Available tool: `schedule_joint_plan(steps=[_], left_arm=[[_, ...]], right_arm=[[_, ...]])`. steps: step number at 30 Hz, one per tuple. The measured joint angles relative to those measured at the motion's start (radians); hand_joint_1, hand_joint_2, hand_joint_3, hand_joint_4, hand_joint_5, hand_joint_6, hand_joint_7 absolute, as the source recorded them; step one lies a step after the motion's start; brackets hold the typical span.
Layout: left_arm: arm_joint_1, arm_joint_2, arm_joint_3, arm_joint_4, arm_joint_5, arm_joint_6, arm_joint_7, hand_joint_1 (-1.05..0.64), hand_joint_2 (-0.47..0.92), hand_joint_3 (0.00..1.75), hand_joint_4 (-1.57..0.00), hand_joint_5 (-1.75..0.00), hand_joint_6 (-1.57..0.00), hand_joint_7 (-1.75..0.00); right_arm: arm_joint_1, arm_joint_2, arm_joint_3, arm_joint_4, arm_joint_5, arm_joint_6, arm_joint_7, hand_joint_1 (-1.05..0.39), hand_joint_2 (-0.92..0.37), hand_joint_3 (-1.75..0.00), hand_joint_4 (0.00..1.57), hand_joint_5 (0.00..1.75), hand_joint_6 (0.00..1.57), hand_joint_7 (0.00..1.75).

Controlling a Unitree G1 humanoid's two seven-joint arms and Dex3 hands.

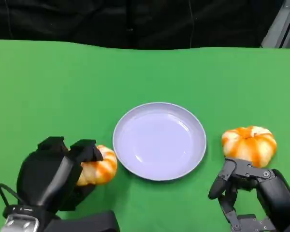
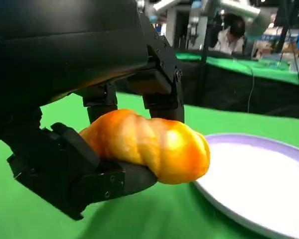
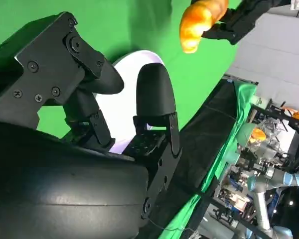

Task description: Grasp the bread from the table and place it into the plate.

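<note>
In the head view the left hand (image 1: 55, 176) grips a bread (image 1: 97, 166) just beside the plate (image 1: 159, 141), on its left rim side, while the right hand (image 1: 244, 186) rests near a second bread (image 1: 249, 144) to the right of the plate, its fingers (image 1: 221, 183) nearly closed and holding nothing. The left wrist view shows the bread (image 2: 149, 145) clamped between the fingers (image 2: 162, 89) above and below it, seemingly just clear of the table (image 2: 154, 219), with the plate (image 2: 259, 184) rim close by, so the grasp looks done and the carry is in hand. In the right wrist view the right fingers (image 3: 154, 94) stand nearly closed and bare in front of the plate (image 3: 122, 102); the next move, I judge, calls for lifting the bread over the rim and releasing it inside the plate.
</note>
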Motion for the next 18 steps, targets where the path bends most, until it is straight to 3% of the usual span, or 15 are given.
schedule_joint_plan(steps=[8, 18], left_arm=[[0.005, 0.000, 0.017, -0.060, 0.017, -0.006, 0.038, -0.18, 0.35, 1.28, -0.92, -1.75, -0.83, -1.46], [-0.075, -0.074, -0.022, -0.051, 0.015, -0.024, 0.039, -0.18, 0.29, 1.35, -0.93, -1.75, -0.84, -1.46]], right_arm=[[0.000, 0.000, 0.000, 0.000, 0.007, 0.000, 0.003, 0.02, -0.33, -1.37, 0.90, 1.63, 0.79, 1.33], [0.000, -0.002, 0.000, 0.000, 0.010, 0.001, 0.010, 0.01, -0.32, -1.36, 0.90, 1.62, 0.79, 1.33]])
